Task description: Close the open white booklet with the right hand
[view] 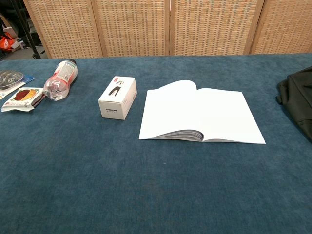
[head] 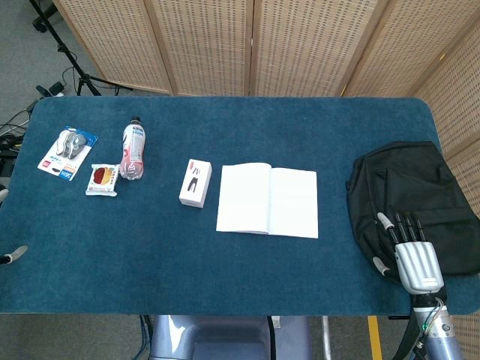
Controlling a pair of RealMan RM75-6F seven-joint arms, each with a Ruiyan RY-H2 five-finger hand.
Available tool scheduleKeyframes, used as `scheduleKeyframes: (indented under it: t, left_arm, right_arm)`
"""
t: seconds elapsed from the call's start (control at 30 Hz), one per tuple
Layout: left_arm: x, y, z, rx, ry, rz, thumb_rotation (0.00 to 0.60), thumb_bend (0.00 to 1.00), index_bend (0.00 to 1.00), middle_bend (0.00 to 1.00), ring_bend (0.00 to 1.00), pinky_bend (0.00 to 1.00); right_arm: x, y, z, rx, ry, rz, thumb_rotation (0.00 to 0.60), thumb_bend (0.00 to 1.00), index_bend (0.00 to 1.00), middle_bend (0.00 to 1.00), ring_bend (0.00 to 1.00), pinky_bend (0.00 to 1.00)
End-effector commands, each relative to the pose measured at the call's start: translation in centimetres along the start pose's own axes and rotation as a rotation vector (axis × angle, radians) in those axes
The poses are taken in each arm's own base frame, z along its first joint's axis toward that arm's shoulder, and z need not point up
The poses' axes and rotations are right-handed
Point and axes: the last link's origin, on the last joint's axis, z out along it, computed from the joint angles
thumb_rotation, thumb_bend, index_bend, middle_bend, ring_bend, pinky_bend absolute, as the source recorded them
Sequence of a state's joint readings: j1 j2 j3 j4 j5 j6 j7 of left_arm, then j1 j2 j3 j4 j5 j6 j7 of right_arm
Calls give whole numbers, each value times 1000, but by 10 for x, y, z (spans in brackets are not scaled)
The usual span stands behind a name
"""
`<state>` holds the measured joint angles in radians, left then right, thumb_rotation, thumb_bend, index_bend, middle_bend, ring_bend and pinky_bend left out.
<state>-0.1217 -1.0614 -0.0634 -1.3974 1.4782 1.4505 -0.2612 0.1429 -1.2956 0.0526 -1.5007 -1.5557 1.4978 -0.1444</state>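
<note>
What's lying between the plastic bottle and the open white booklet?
A small white box sits between the bottle and booklet, clearest in the head view.

light: bright, even, from overhead | shadows: soft, faint | glare: slight on white booklet (view: 202,116) pages | focus: sharp

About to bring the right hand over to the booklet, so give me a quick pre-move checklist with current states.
1. White booklet lying open and flat on the table: ok.
2. Right hand holding nothing, fingers apart: ok.
3. Right hand near the booklet: not ok, it rests over the black backpack, well to the booklet's right.
4. Table between backpack and booklet free of objects: ok.
5. Small white box apart from the booklet's left page: ok, a gap shows in the chest view.
6. Left hand out of the way: ok, only fingertips show at the far left frame edge.
</note>
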Motion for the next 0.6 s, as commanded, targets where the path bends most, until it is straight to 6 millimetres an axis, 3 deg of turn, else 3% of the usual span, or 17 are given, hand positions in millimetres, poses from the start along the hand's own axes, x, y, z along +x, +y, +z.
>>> scheduleKeyframes:
  t: [0.03,0.4,0.6]
  left_arm:
    - [0,0,0,0,0,-2,553,71,0,0,0,83]
    - [0,3,-2,-13,-6,-8,552,71,0,0,0,83]
    - [-3,5,0,-27,-17,-5,553,72,0,0,0,83]
  right_arm:
    - [0,0,0,0,-1,2,600,260,105,0,0,0]
    - [3,-9,-2,13,13,14,600,260,105,0,0,0]
    - [7,-29,2,47,24,3,600,260,105,0,0,0]
